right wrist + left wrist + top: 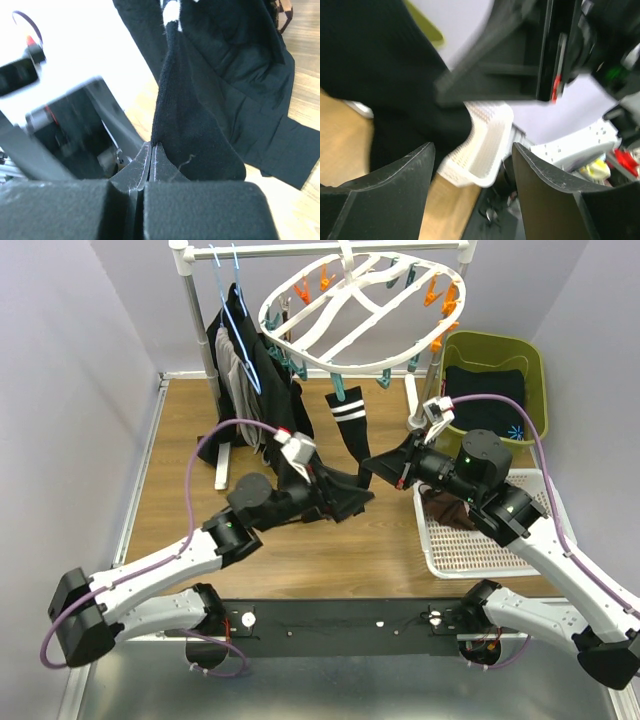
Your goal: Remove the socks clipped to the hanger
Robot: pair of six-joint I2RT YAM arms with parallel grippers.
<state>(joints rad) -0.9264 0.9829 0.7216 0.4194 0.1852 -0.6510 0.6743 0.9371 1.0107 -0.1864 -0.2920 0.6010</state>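
Observation:
The white oval hanger (355,315) with orange and teal clips hangs from the rail at the back. One black sock (351,430) with white cuff stripes hangs from a teal clip at its front edge. My right gripper (378,471) is shut on the sock's lower end; in the right wrist view the jaws (151,148) pinch the edge of the sock (190,130). My left gripper (345,498) is open just left of the right gripper, low by the sock's foot. In the left wrist view the left gripper (472,152) holds nothing, with black cloth (380,75) to its left.
A white mesh basket (500,558) at the right holds a brown sock (445,508); it also shows in the left wrist view (485,145). An olive bin (530,360) with dark cloth stands behind it. Black garments (240,360) on blue hangers hang at the left, reaching the floor.

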